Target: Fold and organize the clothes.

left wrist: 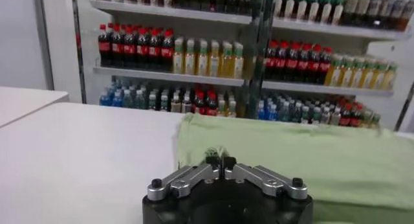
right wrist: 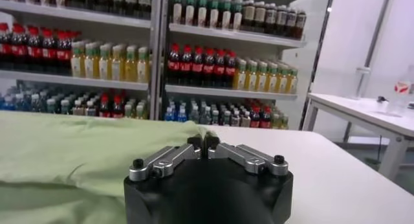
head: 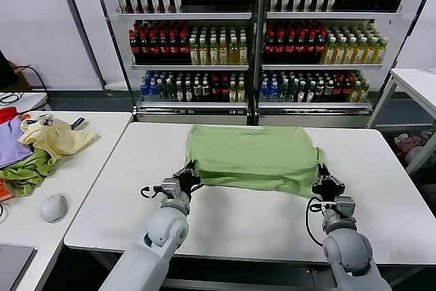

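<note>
A light green polo shirt [head: 253, 157] lies folded on the white table [head: 122, 189], in front of shelves of bottles [head: 259, 32]; the left gripper [head: 189, 174] pinches its near left corner, fingers closed; the right gripper [head: 325, 180] pinches the near right corner, fingers closed

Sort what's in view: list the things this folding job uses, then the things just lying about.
In use: green shirt; left end effector and right end effector, each at a near corner of it.

Lying about: pale yellow garment, purple cloth, computer mouse, bottle shelves.
</note>
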Tool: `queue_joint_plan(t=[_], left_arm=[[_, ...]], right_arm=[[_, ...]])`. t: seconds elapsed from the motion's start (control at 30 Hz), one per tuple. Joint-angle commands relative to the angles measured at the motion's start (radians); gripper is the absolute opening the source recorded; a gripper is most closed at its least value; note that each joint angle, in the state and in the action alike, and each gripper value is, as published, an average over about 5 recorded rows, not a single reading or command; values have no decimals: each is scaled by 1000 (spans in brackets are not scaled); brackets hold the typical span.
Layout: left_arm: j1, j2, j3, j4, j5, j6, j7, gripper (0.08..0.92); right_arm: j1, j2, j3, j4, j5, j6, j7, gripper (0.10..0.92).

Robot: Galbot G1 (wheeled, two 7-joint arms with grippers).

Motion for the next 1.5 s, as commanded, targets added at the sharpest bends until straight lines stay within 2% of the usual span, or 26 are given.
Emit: queue_joint_plan(t=[0.03,0.17,0.4,0.6,0.7,0.8,0.87,0.97,1.5], left_arm=[[-54,-8,14,91,45,4,-1,146],[-39,-15,4,74,63,0,-9,264],[57,1,-19,-34,71,2,-21,463],[70,4,-26,-15,31,16,-22,636],[49,-1,-24,15,14,23,-23,723],[30,-5,-19,38,6,34,-25,790],[22,-5,-14,49,6,44,-28,798],[15,-4,-7,65,4,62,-33,744],[19,1,-7,66,-68,76,-30,286]], right_arm=[[45,-1,-16,-50,-29,-16,-11,267],[12,-1,-4,-16,-32,-20,-40,388],[-116,-25,73,111,-8,-19,-75,587],[-153,-25,118,112,7,-59,-35,758],[-138,-21,114,86,21,-101,-13,810],[-115,-14,103,61,42,-146,2,821],[-100,-10,93,43,57,-165,8,798],[-86,-6,75,21,72,-175,14,725],[-70,-11,51,-13,120,-156,-3,258]])
